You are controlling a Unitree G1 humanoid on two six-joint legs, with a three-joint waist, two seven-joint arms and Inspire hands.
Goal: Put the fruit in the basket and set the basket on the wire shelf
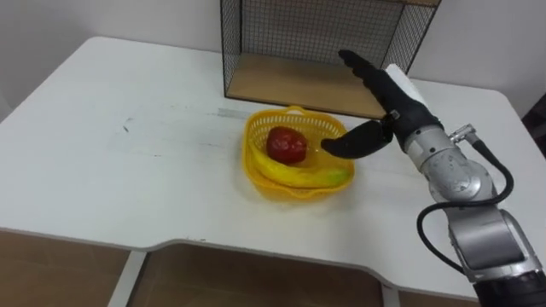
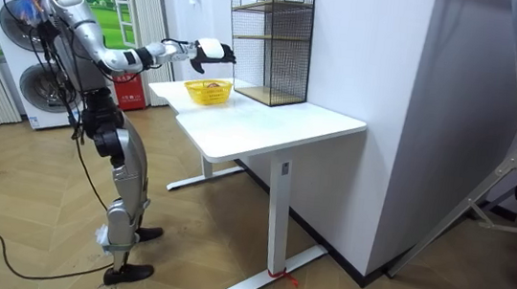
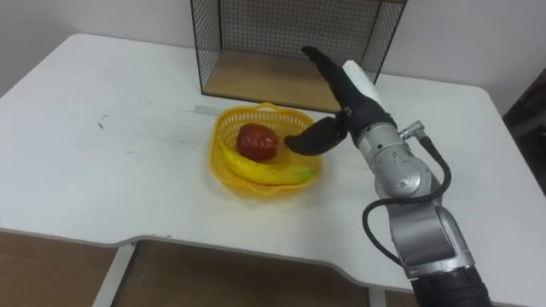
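A yellow plastic basket (image 1: 256, 167) (image 3: 220, 161) (image 2: 208, 92) stands on the white table (image 1: 111, 162) just in front of the wire shelf (image 1: 316, 43) (image 3: 290, 43) (image 2: 271, 42). Inside it lie a red apple (image 1: 287, 145) (image 3: 257, 141) and a yellow banana (image 1: 303, 176) (image 3: 269, 172). My right hand (image 1: 384, 107) (image 3: 350, 102) (image 2: 212, 51) hovers open just right of the basket and above its rim, fingers straight toward the shelf, thumb pointing over the basket's right edge. It holds nothing.
The shelf has a wooden bottom board (image 1: 290, 85) level with the table and black mesh walls. The table's front edge (image 1: 171, 243) runs close below the basket. In the room view a white wall (image 2: 379, 99) rises behind the table.
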